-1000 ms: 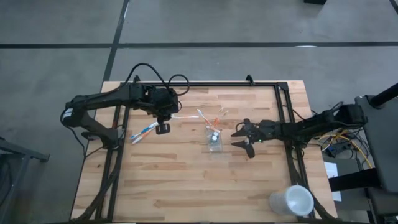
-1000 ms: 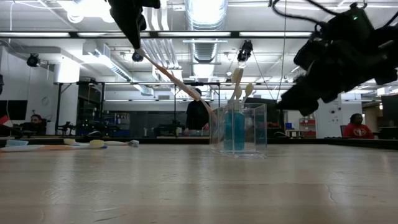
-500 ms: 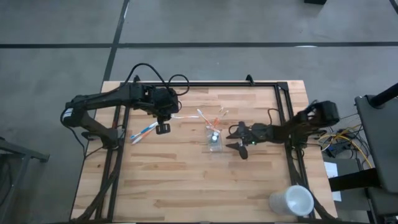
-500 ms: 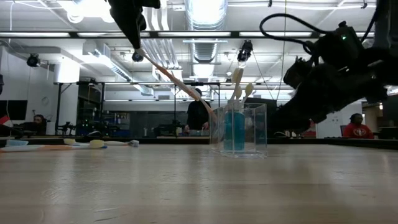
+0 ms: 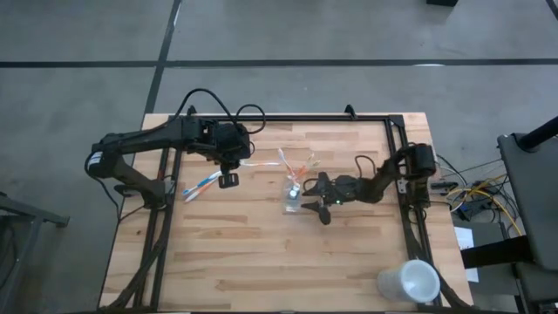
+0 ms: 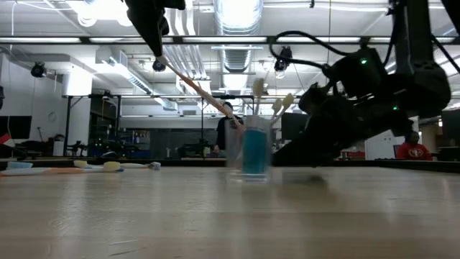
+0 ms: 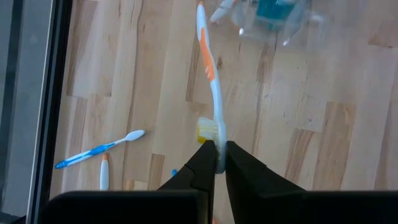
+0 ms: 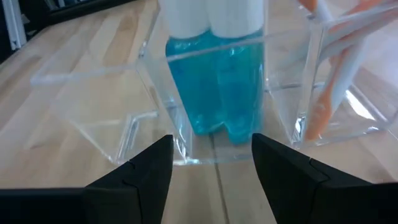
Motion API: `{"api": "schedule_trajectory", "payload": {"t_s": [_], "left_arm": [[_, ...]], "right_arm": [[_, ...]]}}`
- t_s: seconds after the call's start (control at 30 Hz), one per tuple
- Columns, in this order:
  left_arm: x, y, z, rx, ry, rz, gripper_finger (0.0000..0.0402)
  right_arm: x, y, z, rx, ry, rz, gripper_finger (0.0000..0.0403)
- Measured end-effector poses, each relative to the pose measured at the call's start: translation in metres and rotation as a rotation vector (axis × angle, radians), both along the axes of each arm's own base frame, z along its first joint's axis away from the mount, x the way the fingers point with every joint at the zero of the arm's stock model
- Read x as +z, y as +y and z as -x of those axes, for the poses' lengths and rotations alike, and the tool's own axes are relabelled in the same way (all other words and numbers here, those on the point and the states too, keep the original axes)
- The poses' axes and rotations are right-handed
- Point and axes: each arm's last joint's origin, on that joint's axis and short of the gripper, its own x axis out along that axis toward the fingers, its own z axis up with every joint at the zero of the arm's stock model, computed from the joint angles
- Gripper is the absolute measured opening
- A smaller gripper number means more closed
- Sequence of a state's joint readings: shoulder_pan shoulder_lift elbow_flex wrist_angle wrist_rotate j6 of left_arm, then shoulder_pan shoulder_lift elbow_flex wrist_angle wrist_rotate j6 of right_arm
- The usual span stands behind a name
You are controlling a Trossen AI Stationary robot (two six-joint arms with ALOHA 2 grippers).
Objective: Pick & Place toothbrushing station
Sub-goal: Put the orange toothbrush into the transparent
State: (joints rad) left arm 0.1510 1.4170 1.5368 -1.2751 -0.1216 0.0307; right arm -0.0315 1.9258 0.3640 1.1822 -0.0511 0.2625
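"What can't you see well?"

"My right pincer (image 8: 211,163) is right up against the clear cup (image 8: 124,118), so the cup's top is cut off. The blue tube (image 8: 217,87) inside loses its white top there too. From table height the cup looks smeared."

"And your left pincer (image 7: 216,163)?"

"The toothbrush (image 7: 210,74) end goes between its fingers and I can't see that bit. A small yellow thing (image 7: 206,132) just past the fingertips is too little to tell."

Left claw (image 7: 216,163) pinched closed (held high); right claw (image 5: 307,200) spread, low.
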Motion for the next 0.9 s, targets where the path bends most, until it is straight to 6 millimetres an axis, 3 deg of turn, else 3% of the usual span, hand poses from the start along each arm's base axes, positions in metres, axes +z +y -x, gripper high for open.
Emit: {"api": "schedule_trajectory", "payload": {"t_s": [0.6,0.9], "left_arm": [[-0.004,-0.002,0.014,0.014,0.142,0.024,0.0028],[-0.002,-0.002,0.017,0.023,0.137,-0.004,0.0028]], "right_arm": [[-0.016,-0.005,-0.081,0.008,-0.084,0.029,0.0215],[-0.015,-0.006,-0.092,0.037,-0.095,0.022,0.0215]]}}
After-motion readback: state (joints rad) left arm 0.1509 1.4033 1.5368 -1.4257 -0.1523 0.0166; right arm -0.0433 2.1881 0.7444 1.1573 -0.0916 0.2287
